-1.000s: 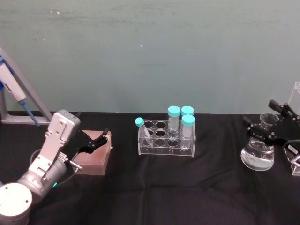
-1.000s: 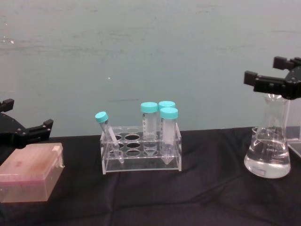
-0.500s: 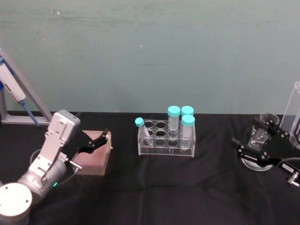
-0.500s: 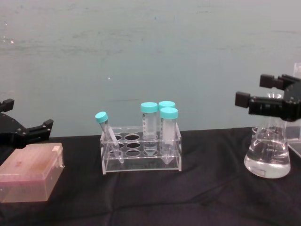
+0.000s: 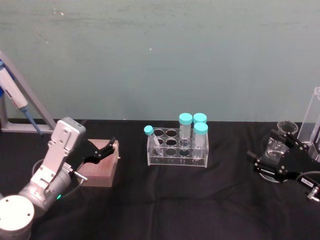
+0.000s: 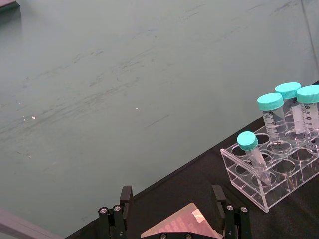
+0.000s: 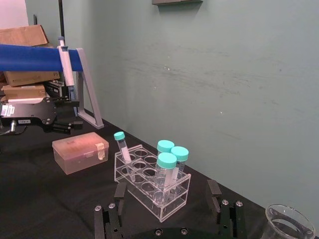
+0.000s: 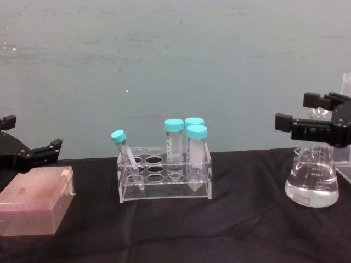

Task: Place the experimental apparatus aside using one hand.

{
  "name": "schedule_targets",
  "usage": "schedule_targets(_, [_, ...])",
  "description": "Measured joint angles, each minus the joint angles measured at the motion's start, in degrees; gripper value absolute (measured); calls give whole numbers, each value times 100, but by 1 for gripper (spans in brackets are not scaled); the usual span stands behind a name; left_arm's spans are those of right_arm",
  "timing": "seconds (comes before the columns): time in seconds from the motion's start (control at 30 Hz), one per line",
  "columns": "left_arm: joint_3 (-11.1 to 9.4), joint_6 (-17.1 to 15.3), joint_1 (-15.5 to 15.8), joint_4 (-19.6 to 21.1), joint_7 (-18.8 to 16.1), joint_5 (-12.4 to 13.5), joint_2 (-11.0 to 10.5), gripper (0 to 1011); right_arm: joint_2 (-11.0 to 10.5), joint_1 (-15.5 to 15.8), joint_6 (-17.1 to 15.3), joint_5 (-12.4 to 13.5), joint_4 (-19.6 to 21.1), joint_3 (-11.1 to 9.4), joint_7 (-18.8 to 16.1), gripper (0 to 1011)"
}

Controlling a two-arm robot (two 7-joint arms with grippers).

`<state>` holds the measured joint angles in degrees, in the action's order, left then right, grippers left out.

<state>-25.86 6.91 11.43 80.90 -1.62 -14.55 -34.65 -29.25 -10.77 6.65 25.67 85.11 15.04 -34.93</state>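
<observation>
I see the black two-fingered right gripper (image 8: 303, 118) on the right side of the black-clothed table (image 5: 200, 200), its fingers spread apart in front of the neck of the clear glass conical flask holding clear liquid (image 8: 311, 181). From the chest view the fingers sit at neck height, and I cannot tell whether they touch the glass. The flask stands upright on the table. In the head view the flask's neck rises just behind the gripper, with the tall clear acrylic stand (image 5: 315, 115) at the far right edge beside it (its contents are too faint for me to make out).

In the middle of the table sits a clear acrylic tube rack (image 8: 164, 178) carrying three upright tubes with teal caps (image 8: 186, 129) and one thinner teal-capped tube (image 8: 125, 153) leaning to the left.

The black left gripper (image 5: 102, 149) hovers parked on the left, fingers apart, over a pinkish translucent lidded box (image 8: 35, 200). A blue and white pipette on a grey stand (image 5: 17, 100) stands at the far left.
</observation>
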Motion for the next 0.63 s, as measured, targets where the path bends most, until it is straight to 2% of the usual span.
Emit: schedule_targets(0.63, [0,0,0,0,-1,0,0,1000,13,-8,0,-7,-7,-14,3,1000])
